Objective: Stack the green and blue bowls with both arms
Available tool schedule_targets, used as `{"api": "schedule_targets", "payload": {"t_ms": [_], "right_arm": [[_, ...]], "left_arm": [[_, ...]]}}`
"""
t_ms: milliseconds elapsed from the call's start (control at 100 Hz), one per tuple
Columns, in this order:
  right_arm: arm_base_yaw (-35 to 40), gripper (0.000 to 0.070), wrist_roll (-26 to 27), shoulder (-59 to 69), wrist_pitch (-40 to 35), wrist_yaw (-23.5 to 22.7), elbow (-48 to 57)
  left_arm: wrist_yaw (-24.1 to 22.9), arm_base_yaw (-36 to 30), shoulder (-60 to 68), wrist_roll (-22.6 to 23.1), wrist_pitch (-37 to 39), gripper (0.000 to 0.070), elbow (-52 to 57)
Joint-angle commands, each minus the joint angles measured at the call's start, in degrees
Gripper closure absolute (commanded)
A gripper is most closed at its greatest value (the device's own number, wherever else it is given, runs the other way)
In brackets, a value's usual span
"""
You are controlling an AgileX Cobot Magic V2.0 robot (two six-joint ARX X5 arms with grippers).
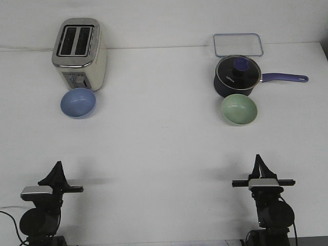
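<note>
We see the blue bowl [78,102] on the table's [164,148] left side, just in front of the toaster [79,54] and touching or nearly touching its base. The green bowl [239,109] sits on the right side, just in front of the saucepan [238,77], whose handle points right. A clear lid [238,45] lies behind the saucepan. Both bowls stand upright and well apart. The left gripper [57,168] and right gripper [258,160] rest at the near edge, far from the bowls, holding nothing; their fingers appear closed together, though we cannot tell for sure.
</note>
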Motion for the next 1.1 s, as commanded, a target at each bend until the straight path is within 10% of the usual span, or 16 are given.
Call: {"api": "schedule_targets", "payload": {"t_ms": [0, 200, 520, 570, 680, 1090], "right_arm": [[0.02, 0.0700, 10.97, -0.07, 0.74, -0.11, -0.11], [-0.02, 0.0700, 27.50, 0.39, -2.75, 2.73, 4.44], [-0.09, 0.0696, 25.09, 26.99, -21.38, 5.25, 32.33], [-0.09, 0.0593, 23.80, 32.54, -23.87, 4.94, 36.92], [-0.09, 0.0107, 22.82, 44.41, -28.59, 4.59, 46.31], [-6.27, 0.0131, 16.04, 83.69, -36.65, -1.99, 72.28]], "left_arm": [[-0.13, -0.04, -0.11, 0.26, 0.52, 0.0687, -1.11], [-0.11, -0.04, -0.11, 0.26, 0.52, 0.0687, -1.11], [-0.13, -0.04, -0.11, 0.26, 0.52, 0.0686, -1.11], [-0.13, -0.04, -0.11, 0.26, 0.52, 0.0687, -1.11], [-0.11, -0.04, -0.11, 0.26, 0.52, 0.0687, -1.11], [-0.11, -0.04, -0.11, 0.26, 0.52, 0.0687, -1.11]]}}
